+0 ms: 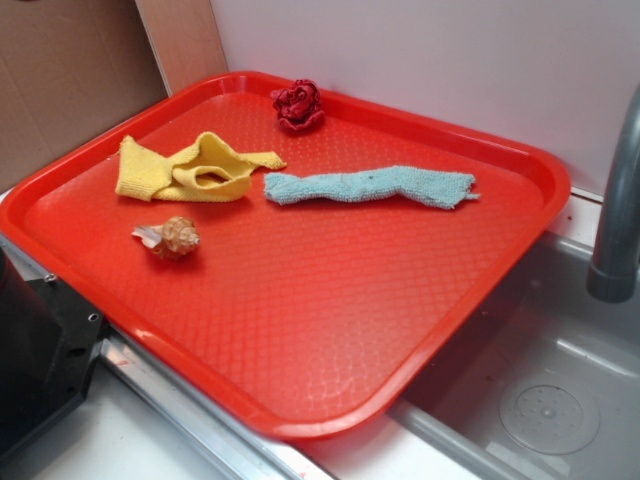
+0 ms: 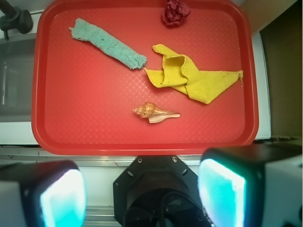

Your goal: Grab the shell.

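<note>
Tray (image 1: 300,330): red plastic, glossy rim, base with fine pebbled diamond texture.
Shell (image 2: 154,112): hard, ridged tan-brown whorls, smooth pale pointed end, slight sheen.
Yellow cloth (image 2: 194,78): soft knit weave, matt, crumpled.
Teal cloth (image 1: 375,186): nubby terry, matt, rolled.
Rose-shaped ball (image 1: 298,105): dark red fabric, matt, folded.
Sink basin (image 1: 550,370): grey metal, dull sheen.
Faucet pipe (image 1: 618,215): smooth grey metal.
</note>
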`<state>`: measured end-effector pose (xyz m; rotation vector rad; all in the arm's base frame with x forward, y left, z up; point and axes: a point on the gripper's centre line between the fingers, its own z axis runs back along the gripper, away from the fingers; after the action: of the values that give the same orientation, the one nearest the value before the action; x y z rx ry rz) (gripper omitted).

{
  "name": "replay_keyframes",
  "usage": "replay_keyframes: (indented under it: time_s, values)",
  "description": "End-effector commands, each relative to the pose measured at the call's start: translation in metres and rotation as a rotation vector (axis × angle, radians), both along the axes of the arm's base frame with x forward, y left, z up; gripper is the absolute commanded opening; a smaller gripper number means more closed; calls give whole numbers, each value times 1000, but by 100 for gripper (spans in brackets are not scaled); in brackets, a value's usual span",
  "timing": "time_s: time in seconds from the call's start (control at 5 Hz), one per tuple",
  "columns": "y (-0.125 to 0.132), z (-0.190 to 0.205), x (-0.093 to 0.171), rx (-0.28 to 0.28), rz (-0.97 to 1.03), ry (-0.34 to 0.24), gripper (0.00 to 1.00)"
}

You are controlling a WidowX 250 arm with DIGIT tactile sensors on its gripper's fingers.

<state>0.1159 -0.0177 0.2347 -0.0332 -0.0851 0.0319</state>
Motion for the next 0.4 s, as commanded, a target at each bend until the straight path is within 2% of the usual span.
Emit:
replay_keyframes:
  time_s: [0.0,0.2]
  values:
    - [0,0,0,0,0,0,100]
    - [11,-5,9,-72,199,35,100]
